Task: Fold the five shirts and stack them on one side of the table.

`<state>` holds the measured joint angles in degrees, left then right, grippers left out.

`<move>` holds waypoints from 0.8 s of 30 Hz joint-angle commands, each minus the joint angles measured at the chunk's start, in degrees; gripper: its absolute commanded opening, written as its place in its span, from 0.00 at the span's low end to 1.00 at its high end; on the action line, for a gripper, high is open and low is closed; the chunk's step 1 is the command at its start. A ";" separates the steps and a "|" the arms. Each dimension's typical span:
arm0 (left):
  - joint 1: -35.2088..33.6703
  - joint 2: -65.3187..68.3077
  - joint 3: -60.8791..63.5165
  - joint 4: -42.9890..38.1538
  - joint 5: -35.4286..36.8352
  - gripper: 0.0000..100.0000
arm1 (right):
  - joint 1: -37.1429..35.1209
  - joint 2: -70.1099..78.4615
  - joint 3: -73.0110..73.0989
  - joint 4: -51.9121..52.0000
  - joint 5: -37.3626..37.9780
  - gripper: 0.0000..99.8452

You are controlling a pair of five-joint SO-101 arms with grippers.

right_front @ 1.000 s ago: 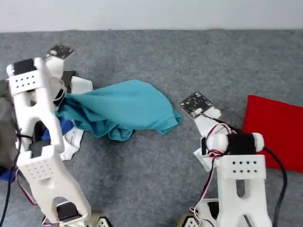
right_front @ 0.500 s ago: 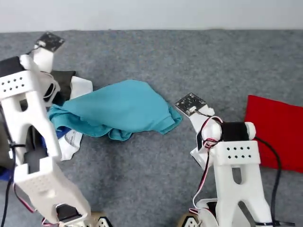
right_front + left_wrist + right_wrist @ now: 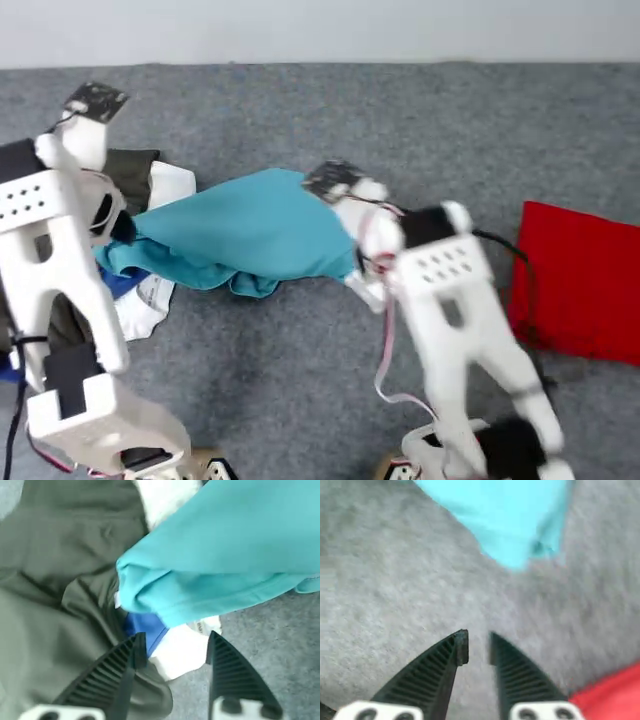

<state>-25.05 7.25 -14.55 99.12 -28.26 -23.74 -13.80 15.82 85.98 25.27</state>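
Grey felt-looking table [image 3: 400, 120] takes up most of what I'm looking at, with both white arms leaning out over it. The left arm [image 3: 50, 260] stands over the laundry heap at the left side. The right arm [image 3: 440, 290] is angled in toward the middle, its wrist over the right-hand edge of the teal shirt [image 3: 240, 230].

That teal shirt is the biggest piece of cloth. It's unfolded and rumpled, and it runs from the heap at the left out to the middle of the table. The red shirt [image 3: 585, 290] lies flat by itself at the right edge, well apart from everything else.

The heap is an olive shirt [image 3: 60, 580] with a white shirt [image 3: 172, 185] partly under it, and a bit of blue shirt [image 3: 145, 627] pokes out under the teal one.

The left gripper [image 3: 172, 642] hangs above the heap with its jaws spread wide, nothing in them. The right gripper [image 3: 477, 647] is above bare table near the teal hem. Its fingers are only a crack apart and it's gripping nothing.
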 commanded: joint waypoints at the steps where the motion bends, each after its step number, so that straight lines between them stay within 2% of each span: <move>1: -3.78 -3.25 0.13 -0.79 0.88 0.18 | -4.44 10.33 -11.16 -1.19 -1.58 0.19; 9: -11.60 -3.34 0.13 -0.53 1.05 0.18 | -12.26 35.82 -33.14 -0.92 -1.23 0.20; 13: -14.42 -3.52 0.13 -0.44 1.05 0.18 | -12.79 46.81 -42.37 -0.57 2.37 0.19; 18: -16.09 -3.25 0.13 -0.44 1.05 0.18 | -11.74 57.45 -51.69 -0.48 2.73 0.19; 20: -16.18 -3.25 0.13 -0.44 1.05 0.18 | -11.12 59.82 -54.68 0.31 2.90 0.16; 23: -16.09 -3.25 0.13 -0.44 1.05 0.18 | -10.24 62.20 -59.08 4.00 5.80 0.02; 24: -16.00 -3.25 0.13 -0.44 1.05 0.18 | -9.89 62.46 -59.96 5.85 6.77 0.00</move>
<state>-40.88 6.90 -14.02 99.12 -27.65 -34.90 48.70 -39.12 87.91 29.32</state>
